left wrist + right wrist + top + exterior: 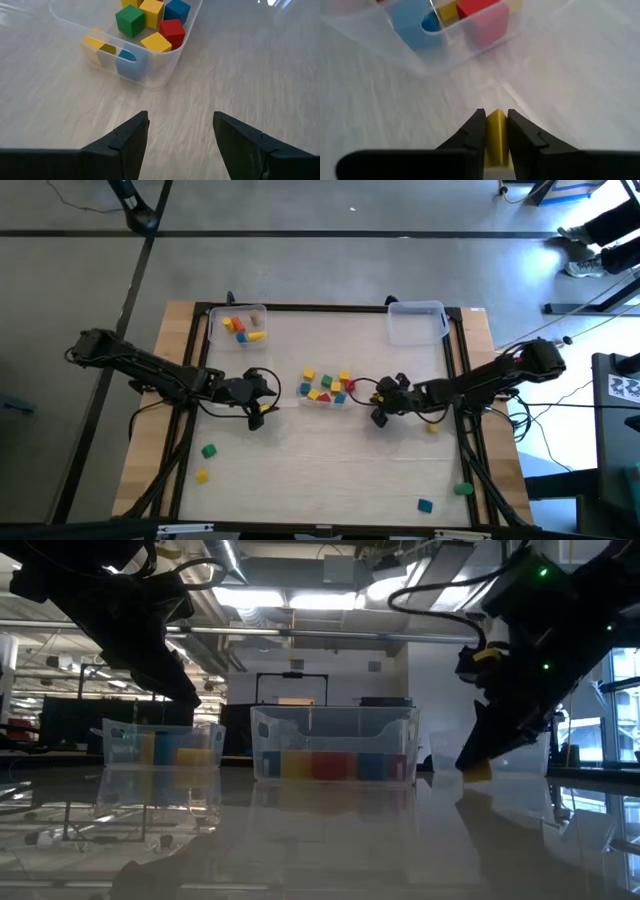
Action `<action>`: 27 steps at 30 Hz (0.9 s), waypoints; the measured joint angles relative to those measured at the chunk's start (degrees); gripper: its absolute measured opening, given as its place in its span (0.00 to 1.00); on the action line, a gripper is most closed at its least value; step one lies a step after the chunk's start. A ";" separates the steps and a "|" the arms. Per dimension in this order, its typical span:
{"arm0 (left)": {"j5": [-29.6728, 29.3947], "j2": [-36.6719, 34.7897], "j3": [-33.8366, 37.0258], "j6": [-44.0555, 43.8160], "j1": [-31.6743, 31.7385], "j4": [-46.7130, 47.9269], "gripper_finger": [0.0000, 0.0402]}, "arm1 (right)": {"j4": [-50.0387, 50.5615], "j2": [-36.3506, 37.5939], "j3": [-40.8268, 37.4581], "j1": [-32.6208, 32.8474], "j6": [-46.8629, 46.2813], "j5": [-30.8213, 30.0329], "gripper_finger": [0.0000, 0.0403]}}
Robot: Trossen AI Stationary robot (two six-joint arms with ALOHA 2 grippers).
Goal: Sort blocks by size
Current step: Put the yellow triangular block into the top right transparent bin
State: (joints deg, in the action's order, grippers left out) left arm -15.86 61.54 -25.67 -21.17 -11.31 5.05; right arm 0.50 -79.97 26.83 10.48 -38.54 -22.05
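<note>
Right claw (495, 131) is clamped on a small yellow block (496, 134), pinched between both fingers, at about 3 o'clock of the middle bin (325, 388) and just beside it. In the low view the block (478, 771) shows at the fingertips, close over the tabletop (330, 470); contact with the surface can't be told.

Left claw (180, 135) has its fingers spread, nothing between them, at 9 o'clock of the same bin, facing it.

Middle bin holds mixed red, yellow, green and blue blocks (150, 20). Bin at 11 o'clock (238, 325) holds a few orange, yellow and blue ones. Bin at 1 o'clock (416, 321): no contents visible.

Loose blocks: green (208, 450) and yellow (202, 475) at 8 o'clock, blue (425, 505) and green (463, 490) at 5 o'clock.
</note>
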 joint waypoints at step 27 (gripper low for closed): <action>0.00 0.00 0.00 0.11 0.00 -0.12 0.52 | 5.98 22.30 0.17 -21.95 10.48 -7.46 0.16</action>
State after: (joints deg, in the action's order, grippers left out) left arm -15.86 61.54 -25.67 -21.06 -11.31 4.93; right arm 6.48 -57.66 27.00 -11.47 -28.07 -29.51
